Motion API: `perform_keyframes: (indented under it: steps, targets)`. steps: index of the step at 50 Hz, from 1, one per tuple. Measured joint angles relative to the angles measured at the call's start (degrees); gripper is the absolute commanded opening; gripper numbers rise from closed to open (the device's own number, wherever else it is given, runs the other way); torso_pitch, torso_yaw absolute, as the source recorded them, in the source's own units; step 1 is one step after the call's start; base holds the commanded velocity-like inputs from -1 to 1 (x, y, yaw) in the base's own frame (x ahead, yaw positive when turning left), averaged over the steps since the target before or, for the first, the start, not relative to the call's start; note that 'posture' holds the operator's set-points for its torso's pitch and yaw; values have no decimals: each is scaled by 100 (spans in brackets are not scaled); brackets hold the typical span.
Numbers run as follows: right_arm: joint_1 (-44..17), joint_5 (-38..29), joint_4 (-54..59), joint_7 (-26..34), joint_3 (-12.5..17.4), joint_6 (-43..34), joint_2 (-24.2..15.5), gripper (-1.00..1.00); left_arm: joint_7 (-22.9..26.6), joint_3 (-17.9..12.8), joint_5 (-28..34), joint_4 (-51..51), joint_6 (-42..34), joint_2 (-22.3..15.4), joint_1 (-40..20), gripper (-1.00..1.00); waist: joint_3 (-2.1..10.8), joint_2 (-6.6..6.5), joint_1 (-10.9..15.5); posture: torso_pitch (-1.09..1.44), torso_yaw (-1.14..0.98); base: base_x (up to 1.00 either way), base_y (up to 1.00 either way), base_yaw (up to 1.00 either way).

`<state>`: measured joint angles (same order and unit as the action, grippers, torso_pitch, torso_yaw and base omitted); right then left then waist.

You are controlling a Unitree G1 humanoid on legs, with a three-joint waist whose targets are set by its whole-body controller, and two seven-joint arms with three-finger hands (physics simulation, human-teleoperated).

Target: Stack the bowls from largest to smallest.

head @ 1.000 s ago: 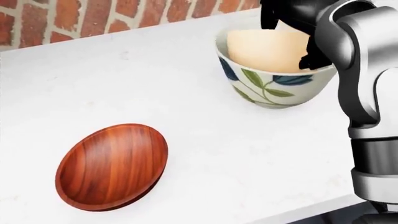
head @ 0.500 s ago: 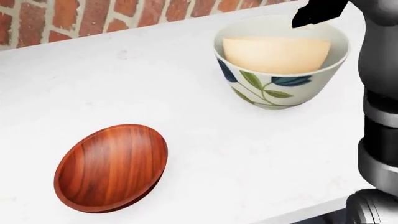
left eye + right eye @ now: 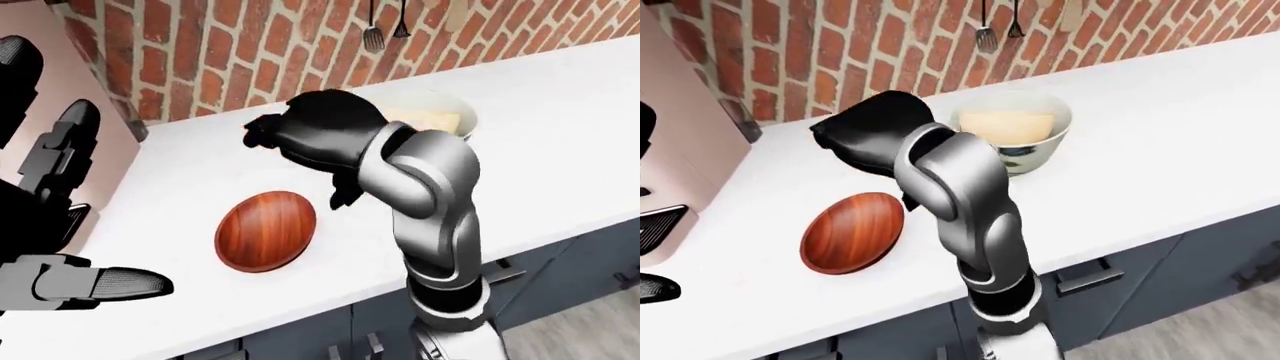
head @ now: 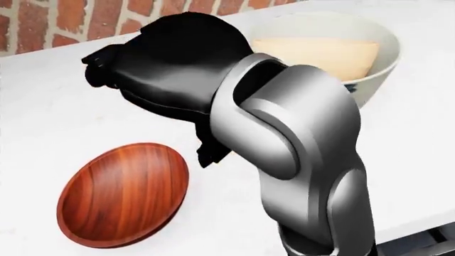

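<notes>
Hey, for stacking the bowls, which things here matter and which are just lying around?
For the job:
- floral bowl
- cream bowl sitting inside it
- wooden bowl
- right hand, above the counter near the wooden bowl

Just there:
- utensils hanging on the brick wall
- pink appliance at the right-eye view's left
- cabinet handles

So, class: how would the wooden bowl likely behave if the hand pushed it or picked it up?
The wooden bowl looks shallow and rigid, so it would probably hold its shape. Its glossy finish and the smooth white counter suggest it may slide rather than tip when pushed. The low, sloping rim offers the right hand little grip, so it could slip.
</notes>
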<state>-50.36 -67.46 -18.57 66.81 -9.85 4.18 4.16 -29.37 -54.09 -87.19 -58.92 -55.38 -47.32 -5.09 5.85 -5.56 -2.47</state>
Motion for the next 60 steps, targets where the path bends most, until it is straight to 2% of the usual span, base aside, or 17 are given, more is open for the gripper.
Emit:
perform_keyframes:
  steps: [11, 18, 23, 35, 44, 46, 51, 60]
  targets:
    - [944, -200, -136, 105, -244, 462, 469, 56, 157, 49, 251, 29, -35, 120, 7, 100, 89, -8, -16, -24, 0, 0, 0, 0]
    - [1300, -284, -42, 46, -375, 606, 643, 56, 152, 106, 283, -18, -42, 168, 7, 100, 139, -30, -28, -24, 0, 0, 0, 0]
    - [1475, -384, 296, -225, -503, 728, 772, 54, 272, 146, 435, -29, -65, 280, 31, 100, 171, -46, -32, -24, 0, 0, 0, 0]
    - [1476, -638, 1527, -1144, -570, 894, 933, 47, 547, 152, 739, 5, -111, 438, 58, 100, 209, -56, -11, -24, 0, 0, 0, 0]
    - [1600, -810, 1787, -1581, -611, 989, 977, 42, 752, 51, 892, 47, -124, 556, 134, 100, 292, -60, -6, -24, 0, 0, 0, 0]
    - [1620, -845, 1838, -1652, -617, 1006, 1001, 29, 802, 37, 935, 60, -130, 575, 143, 100, 318, -61, -9, -24, 0, 0, 0, 0]
    - [1654, -893, 1964, -1678, -656, 1029, 1059, -19, 869, 11, 996, 59, -127, 611, 158, 100, 353, -73, -32, -24, 0, 0, 0, 0]
    - [1612, -936, 2107, -1890, -693, 993, 1198, -67, 975, 51, 1097, 10, -139, 705, 184, 100, 289, -98, -17, -24, 0, 0, 0, 0]
